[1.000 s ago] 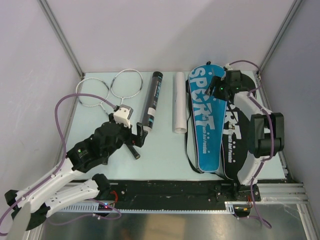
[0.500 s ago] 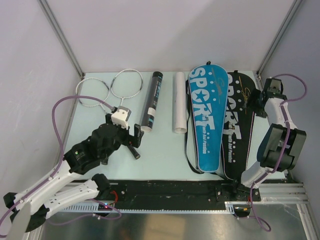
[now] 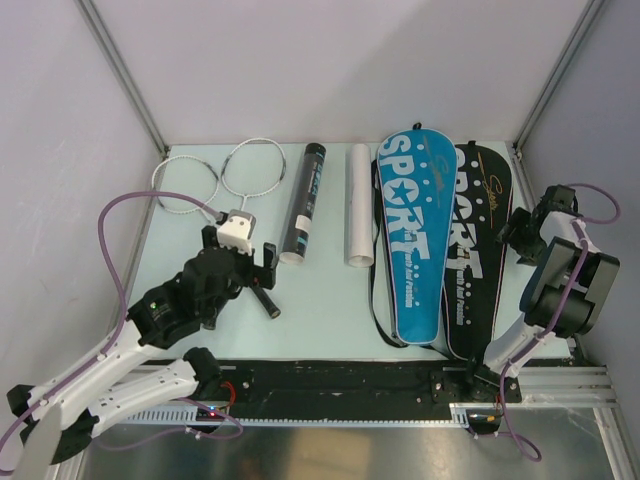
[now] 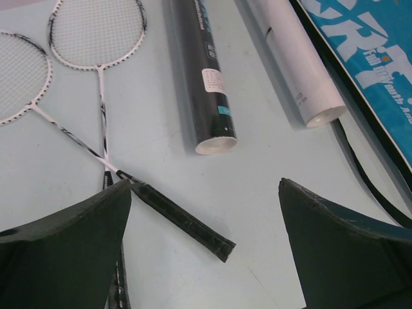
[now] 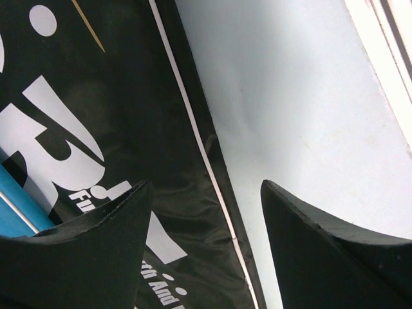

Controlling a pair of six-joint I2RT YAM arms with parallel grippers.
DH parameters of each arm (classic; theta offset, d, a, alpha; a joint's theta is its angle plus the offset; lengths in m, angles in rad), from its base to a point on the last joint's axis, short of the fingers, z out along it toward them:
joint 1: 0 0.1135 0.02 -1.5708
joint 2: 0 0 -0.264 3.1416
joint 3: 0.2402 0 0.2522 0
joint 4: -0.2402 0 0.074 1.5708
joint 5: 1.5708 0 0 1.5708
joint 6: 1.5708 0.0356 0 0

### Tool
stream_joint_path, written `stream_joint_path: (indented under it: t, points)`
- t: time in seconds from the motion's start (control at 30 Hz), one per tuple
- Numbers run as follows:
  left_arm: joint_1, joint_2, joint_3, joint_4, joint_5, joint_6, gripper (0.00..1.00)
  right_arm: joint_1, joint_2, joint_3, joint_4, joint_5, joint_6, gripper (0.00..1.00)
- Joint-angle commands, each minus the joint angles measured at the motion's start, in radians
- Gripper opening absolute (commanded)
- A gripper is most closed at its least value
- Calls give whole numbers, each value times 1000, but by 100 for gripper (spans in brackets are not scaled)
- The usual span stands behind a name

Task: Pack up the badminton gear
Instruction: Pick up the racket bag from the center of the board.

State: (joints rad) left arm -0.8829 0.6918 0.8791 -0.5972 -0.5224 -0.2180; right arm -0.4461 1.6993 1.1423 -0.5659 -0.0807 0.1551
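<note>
your left end effector [image 4: 206, 193] stands released and empty above the racket handles at 8 o'clock. the rackets [image 3: 250, 168] lie crossed on the tabletop [image 3: 330, 300] at 10 o'clock, with the black tube [image 3: 303, 200] just beside them. your right end effector [image 5: 206, 187] is released at 3 o'clock, over the edge of the black cover [image 3: 480, 230].

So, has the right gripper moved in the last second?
Yes. The right gripper left the blue cover and went right, past the edge of the black cover.
</note>
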Motion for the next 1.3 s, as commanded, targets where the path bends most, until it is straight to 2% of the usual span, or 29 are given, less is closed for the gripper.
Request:
stream_joint_path:
  t: [0.0,0.2,0.33,0.4,0.53,0.6,0.97,1.13,1.27]
  points:
    - [6,1,40,33,-75,4,100,-7,27,-22,51,-73,-10,71]
    - [7,4,48,35,-100,8,100,-8,73,-62,89,-93,-7,63]
    - [7,9,40,39,-103,20,100,-8,103,-69,95,-79,-5,53]
    - [7,14,36,38,-105,24,100,-7,107,-69,96,-58,-2,43]
    - [6,7,24,38,-103,6,100,0,79,-70,88,24,5,11]
    - [7,4,25,37,-87,-6,100,12,36,-70,83,89,16,3]
    - [7,-10,46,30,59,-116,100,141,-297,18,76,524,45,0]
    - [7,27,40,30,114,-165,100,222,-440,27,142,709,12,0]
    - [7,47,32,30,123,-172,100,283,-532,27,219,778,-41,0]
